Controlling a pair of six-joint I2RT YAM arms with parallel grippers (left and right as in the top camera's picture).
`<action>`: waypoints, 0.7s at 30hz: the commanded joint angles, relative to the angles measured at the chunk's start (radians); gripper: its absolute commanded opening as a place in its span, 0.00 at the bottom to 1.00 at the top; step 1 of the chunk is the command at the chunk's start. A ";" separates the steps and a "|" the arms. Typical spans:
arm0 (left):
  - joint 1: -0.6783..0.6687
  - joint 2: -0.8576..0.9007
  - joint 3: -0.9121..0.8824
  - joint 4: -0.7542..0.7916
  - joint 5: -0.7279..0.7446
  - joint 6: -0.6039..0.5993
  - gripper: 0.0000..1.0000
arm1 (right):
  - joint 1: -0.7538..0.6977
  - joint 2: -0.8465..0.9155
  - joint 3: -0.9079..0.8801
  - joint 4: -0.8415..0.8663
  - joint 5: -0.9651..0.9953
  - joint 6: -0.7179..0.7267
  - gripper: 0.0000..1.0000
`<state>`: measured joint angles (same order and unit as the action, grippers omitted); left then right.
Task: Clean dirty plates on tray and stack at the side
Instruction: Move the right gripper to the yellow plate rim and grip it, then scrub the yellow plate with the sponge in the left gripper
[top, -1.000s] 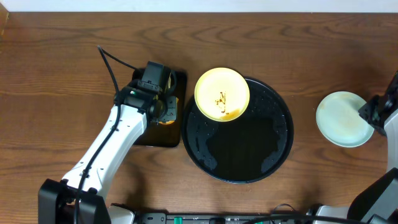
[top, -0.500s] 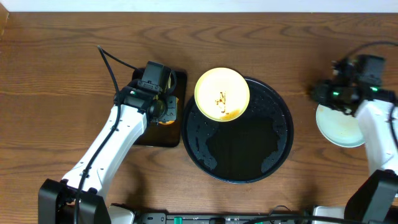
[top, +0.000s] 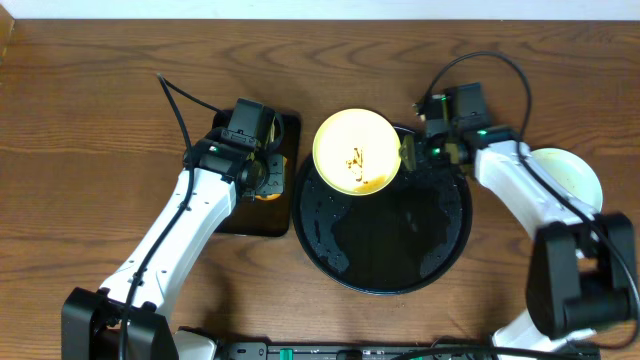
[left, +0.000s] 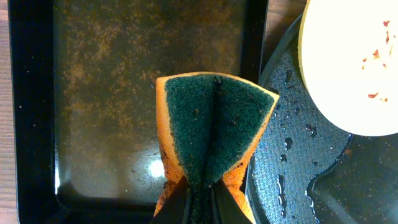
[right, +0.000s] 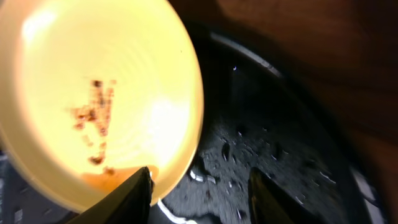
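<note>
The pale yellow plate (top: 357, 150) bears brown smears; right end effector (right: 200, 193) spread, left end effector (left: 200, 200) pinching the sponge (left: 214, 127).

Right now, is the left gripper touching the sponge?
Touching. The left wrist view shows the sponge folded in half, its lower end pinched between the two fingers of the left gripper.

Overhead evenly lit; right wrist blurred, plate (right: 93, 74) glaring.
</note>
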<state>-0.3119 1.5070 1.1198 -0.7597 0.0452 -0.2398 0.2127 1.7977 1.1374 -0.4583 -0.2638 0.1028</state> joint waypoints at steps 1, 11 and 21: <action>0.004 -0.011 -0.003 -0.003 -0.004 -0.010 0.08 | 0.010 0.060 0.012 0.033 0.020 0.045 0.47; 0.004 -0.011 -0.003 -0.003 -0.004 -0.010 0.08 | 0.024 0.141 0.012 0.074 -0.059 0.069 0.17; 0.004 -0.011 -0.003 -0.003 0.025 -0.010 0.08 | 0.031 0.141 0.012 -0.091 -0.054 0.080 0.01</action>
<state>-0.3119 1.5070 1.1198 -0.7597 0.0498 -0.2398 0.2302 1.9270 1.1465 -0.5106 -0.3237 0.1768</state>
